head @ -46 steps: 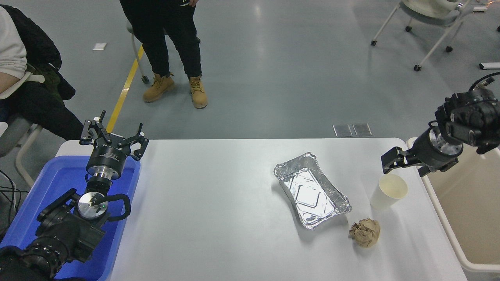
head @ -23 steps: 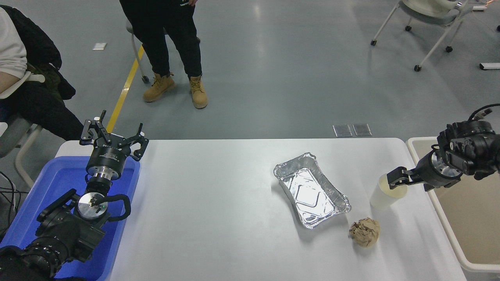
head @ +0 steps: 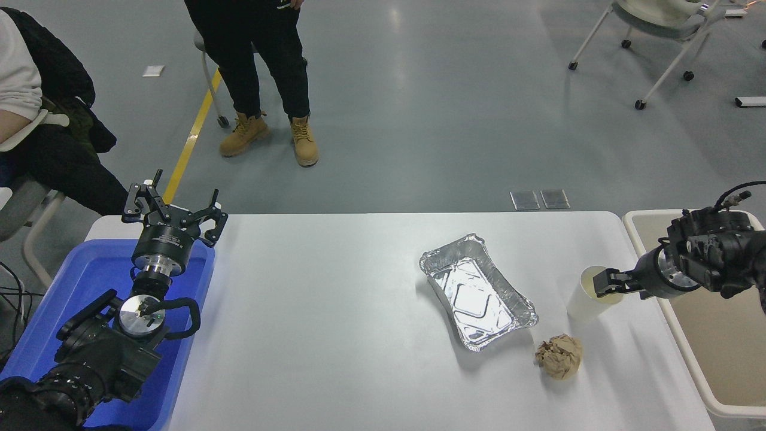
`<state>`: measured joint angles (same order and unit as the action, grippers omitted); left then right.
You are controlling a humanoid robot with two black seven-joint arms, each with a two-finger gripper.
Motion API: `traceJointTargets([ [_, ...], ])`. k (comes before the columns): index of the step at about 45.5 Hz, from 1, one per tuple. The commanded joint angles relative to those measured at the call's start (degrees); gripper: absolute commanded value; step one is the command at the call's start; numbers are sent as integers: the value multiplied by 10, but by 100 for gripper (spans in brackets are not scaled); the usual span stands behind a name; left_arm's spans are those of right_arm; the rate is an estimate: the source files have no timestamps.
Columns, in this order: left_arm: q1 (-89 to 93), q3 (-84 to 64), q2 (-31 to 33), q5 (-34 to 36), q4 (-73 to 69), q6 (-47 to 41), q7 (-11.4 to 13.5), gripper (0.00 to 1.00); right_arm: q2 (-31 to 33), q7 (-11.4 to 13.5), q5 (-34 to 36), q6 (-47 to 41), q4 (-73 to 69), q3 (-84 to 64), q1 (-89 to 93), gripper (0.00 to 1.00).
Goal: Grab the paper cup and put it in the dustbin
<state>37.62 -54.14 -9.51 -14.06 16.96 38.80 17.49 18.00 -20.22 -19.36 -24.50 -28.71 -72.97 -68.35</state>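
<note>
Counting what is sitting on and around the white table (head: 335,311)

One paper cup (head: 583,302) is standing at about 3 o'clock on the table, with one crumpled brown paper ball (head: 558,357) lying toward 4 o'clock and one silver foil tray (head: 477,291) resting just right of centre. Two bins are flanking the table: one blue bin (head: 72,287) at 9 o'clock and one beige dustbin (head: 718,335) at 3 o'clock. Two black grippers are showing, the left gripper (head: 175,209) at 10 o'clock and the right gripper (head: 604,282) at 3 o'clock. Two people are waiting beyond the far edge, one standing person (head: 257,54) at 11 o'clock and one seated person (head: 36,120) at 10 o'clock.
</note>
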Motion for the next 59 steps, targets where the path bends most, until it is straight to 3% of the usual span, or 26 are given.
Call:
traceJointTargets([
  [1, 0, 0, 0, 0, 0, 0, 0, 99, -2, -4, -25, 17, -3, 8, 6, 4],
  [2, 0, 0, 0, 0, 0, 0, 0, 99, -2, -5, -25, 17, -3, 10, 6, 0],
  [29, 0, 0, 0, 0, 0, 0, 0, 99, 8, -17, -27, 9, -17, 13, -62, 0],
  [59, 0, 0, 0, 0, 0, 0, 0, 99, 88, -16, -69, -104, -319, -53, -491, 0],
])
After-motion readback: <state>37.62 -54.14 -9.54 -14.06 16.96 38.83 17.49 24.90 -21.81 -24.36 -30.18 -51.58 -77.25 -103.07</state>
